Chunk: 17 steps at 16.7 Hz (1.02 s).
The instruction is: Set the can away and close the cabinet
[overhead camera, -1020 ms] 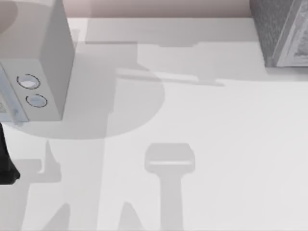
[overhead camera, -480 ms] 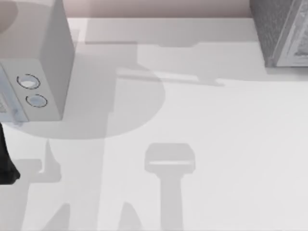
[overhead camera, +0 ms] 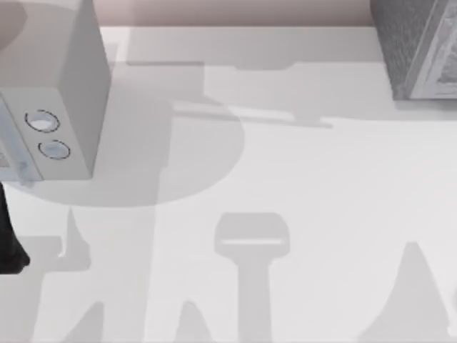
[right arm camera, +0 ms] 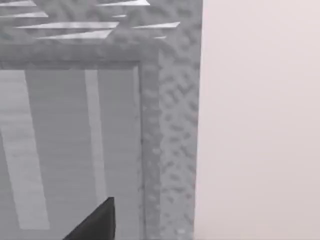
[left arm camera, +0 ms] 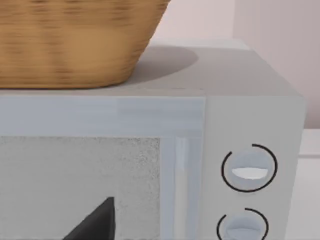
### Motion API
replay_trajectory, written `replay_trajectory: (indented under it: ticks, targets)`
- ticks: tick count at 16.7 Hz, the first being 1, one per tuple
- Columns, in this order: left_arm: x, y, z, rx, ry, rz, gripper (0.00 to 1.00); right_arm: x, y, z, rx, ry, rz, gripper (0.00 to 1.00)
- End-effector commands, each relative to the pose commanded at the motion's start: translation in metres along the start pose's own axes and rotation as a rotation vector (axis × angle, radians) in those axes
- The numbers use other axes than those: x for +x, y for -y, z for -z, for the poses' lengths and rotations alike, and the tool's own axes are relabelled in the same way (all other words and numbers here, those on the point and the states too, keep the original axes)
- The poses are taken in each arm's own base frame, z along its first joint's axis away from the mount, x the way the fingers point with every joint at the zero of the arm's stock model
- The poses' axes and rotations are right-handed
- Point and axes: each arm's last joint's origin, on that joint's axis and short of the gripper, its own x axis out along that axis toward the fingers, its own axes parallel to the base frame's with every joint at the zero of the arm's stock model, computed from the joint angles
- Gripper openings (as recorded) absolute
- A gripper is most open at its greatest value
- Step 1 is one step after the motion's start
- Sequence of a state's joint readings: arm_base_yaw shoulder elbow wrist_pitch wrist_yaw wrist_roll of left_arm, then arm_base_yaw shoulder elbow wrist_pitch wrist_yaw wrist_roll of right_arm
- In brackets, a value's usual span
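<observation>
Cabinet (overhead camera: 414, 50): dark speckled box at table's (overhead camera: 300, 186) far right corner, pale framed door panel (right arm camera: 65, 150) facing the right wrist camera | Pale box with two round dials (overhead camera: 53, 107): far left, wicker basket (left arm camera: 75, 40) on top | Left arm (overhead camera: 8, 243): at left edge | Finger state, both grippers: cannot tell

Even, bright light; soft grey shadows cross the white table (overhead camera: 321, 214); the wicker basket (left arm camera: 75, 45) looks blurred.
</observation>
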<state>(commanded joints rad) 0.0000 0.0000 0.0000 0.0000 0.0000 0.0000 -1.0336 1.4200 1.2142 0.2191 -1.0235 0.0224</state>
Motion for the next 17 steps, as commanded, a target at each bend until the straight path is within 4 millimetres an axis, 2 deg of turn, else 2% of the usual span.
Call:
replay_trajectory:
  ticks: [4,8,11,17]
  targets:
    - [0.0,0.0,0.0,0.0,0.0,0.0,1.0,-0.013,-0.021,-0.074,0.0,0.0,0.0,1.0]
    - [0.0,0.0,0.0,0.0,0.0,0.0,1.0,-0.029,-0.049,-0.122,0.0,0.0,0.0,1.0]
    - [0.0,0.0,0.0,0.0,0.0,0.0,1.0,-0.036,-0.061,-0.138,0.001,0.0,0.0,1.0]
    - [0.0,0.0,0.0,0.0,0.0,0.0,1.0,-0.035,-0.062,-0.138,0.0,0.0,-0.005,1.0]
